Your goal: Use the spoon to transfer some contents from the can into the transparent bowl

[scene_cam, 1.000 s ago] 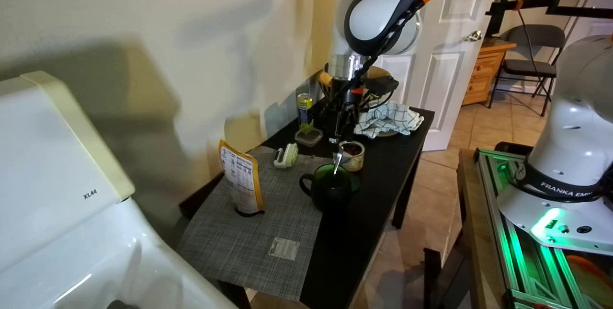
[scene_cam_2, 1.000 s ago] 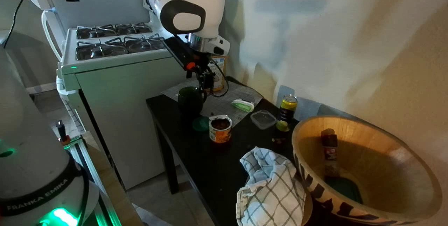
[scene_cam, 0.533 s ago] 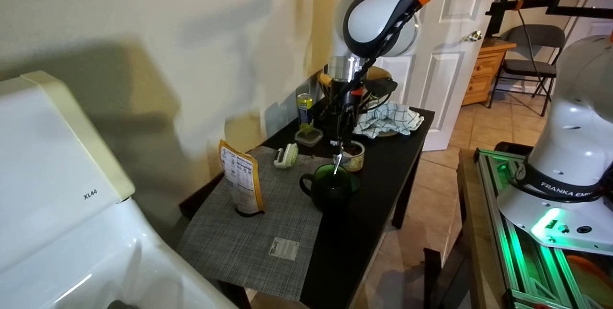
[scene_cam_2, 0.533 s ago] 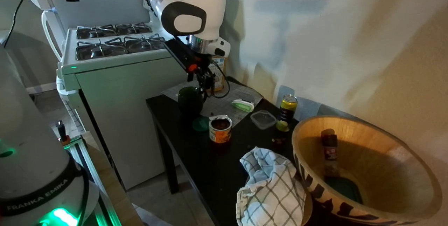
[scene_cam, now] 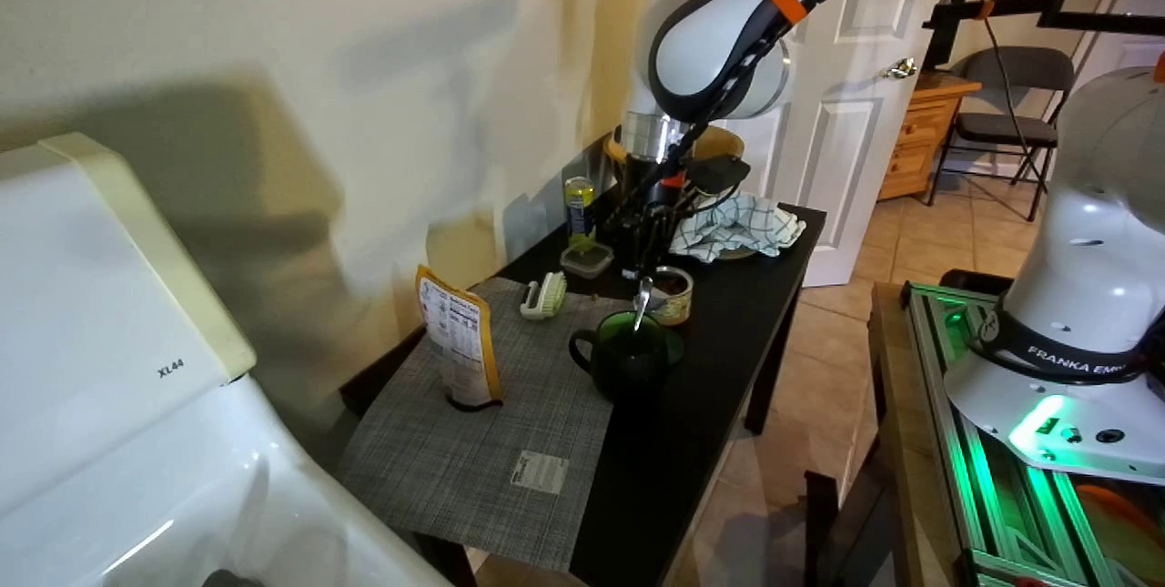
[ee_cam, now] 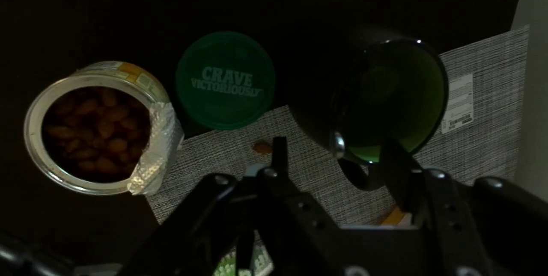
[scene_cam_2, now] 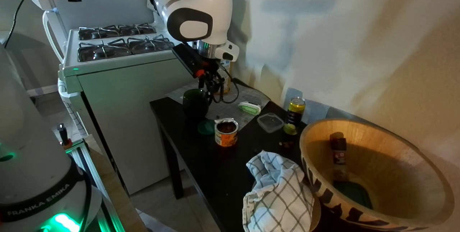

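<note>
I have the gripper (ee_cam: 336, 145) near the dark green mug (scene_cam: 628, 370), its fingers (ee_cam: 280, 156) partly open; in the wrist view the upper end of the spoon (ee_cam: 338, 144) shows between them. The spoon leans in the mug. The can (scene_cam_2: 226, 139), with brown pieces (ee_cam: 105, 129) inside, stands just beside the green lid (ee_cam: 225, 81), and the clear container (scene_cam_2: 270, 122) sits apart from both.

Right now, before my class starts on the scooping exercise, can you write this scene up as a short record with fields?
Spoon: leaning in the green mug
Gripper: partly open; in the wrist view, the spoon's end shows between its fingers
Can: upright, open, foil flap at the rim, brown nuts inside
Transparent bowl: next to the yellow drink can
Green lid: between can and mug, reads CRAVE VICTORIOUSLY
Loose piece: one, nut-like, on the placemat
Stage: spoon not yet gripped
</note>
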